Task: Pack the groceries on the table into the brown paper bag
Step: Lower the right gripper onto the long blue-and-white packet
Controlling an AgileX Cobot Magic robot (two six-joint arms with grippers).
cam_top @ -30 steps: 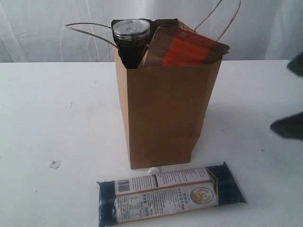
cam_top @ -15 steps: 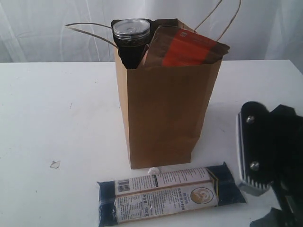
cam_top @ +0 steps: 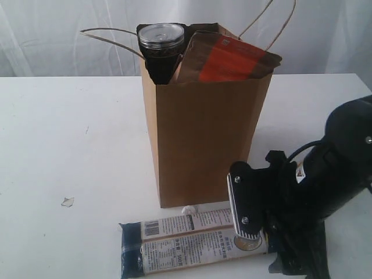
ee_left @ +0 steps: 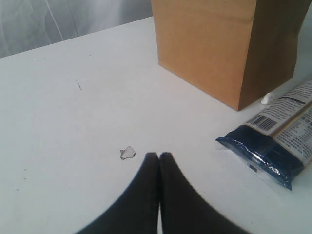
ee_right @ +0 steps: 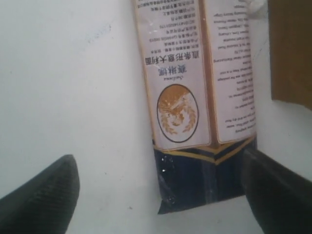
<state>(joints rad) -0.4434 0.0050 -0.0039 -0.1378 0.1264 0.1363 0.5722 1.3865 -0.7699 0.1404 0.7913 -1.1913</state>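
Your long packet (cam_top: pixel 186 241) lies flat on the table (cam_top: pixel 58 145) just in front of the paper bag (cam_top: pixel 203 145). Its navy end sits between the wide-spread fingers (ee_right: pixel 39 195) of your right gripper (cam_top: pixel 264 244), one on each side, with contact unclear. Only the right wrist view shows that straddle and the whole gold wreath emblem; only the exterior view shows the can (cam_top: pixel 161 46) and pouch (cam_top: pixel 226 58) poking from the bag's top. The packet has navy ends and a tan printed middle with a barcode. Your left gripper (ee_left: pixel 159 161) is closed on nothing, by a wrapper scrap (ee_left: pixel 127 152) farther from the bag.
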